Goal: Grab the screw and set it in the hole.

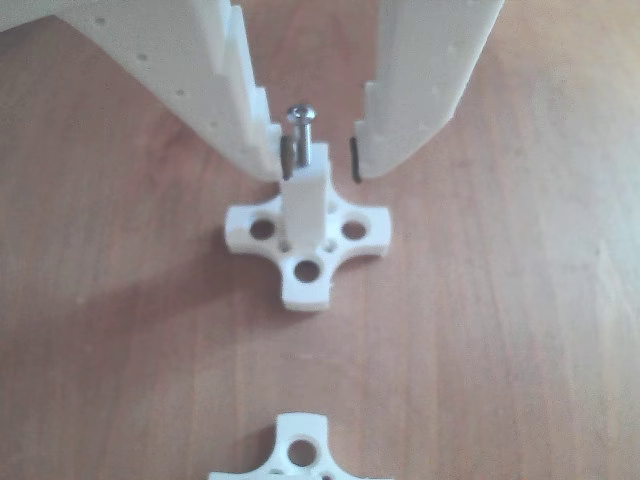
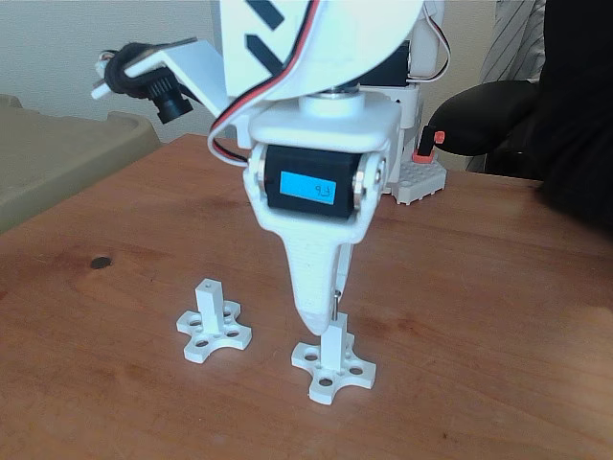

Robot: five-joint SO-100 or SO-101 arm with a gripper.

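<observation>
In the other view the screw (image 1: 302,125) stands upright, its shank sunk into the top of a white post (image 1: 305,200) with a cross-shaped base. The hole itself is hidden by the screw in it. My gripper (image 1: 320,155) is open around the screw. The left finger (image 1: 250,120) is close against the screw and the right finger (image 1: 400,120) stands well clear. In the fixed view the gripper (image 2: 321,314) points straight down, its tip at the post (image 2: 332,355), with the thin screw (image 2: 335,305) just beside it.
A second white post on a cross base (image 2: 214,326) stands to the left in the fixed view; its base edge (image 1: 300,455) shows at the bottom of the other view. A small dark disc (image 2: 100,262) lies far left. A person's dark sleeve (image 2: 570,115) is at the back right.
</observation>
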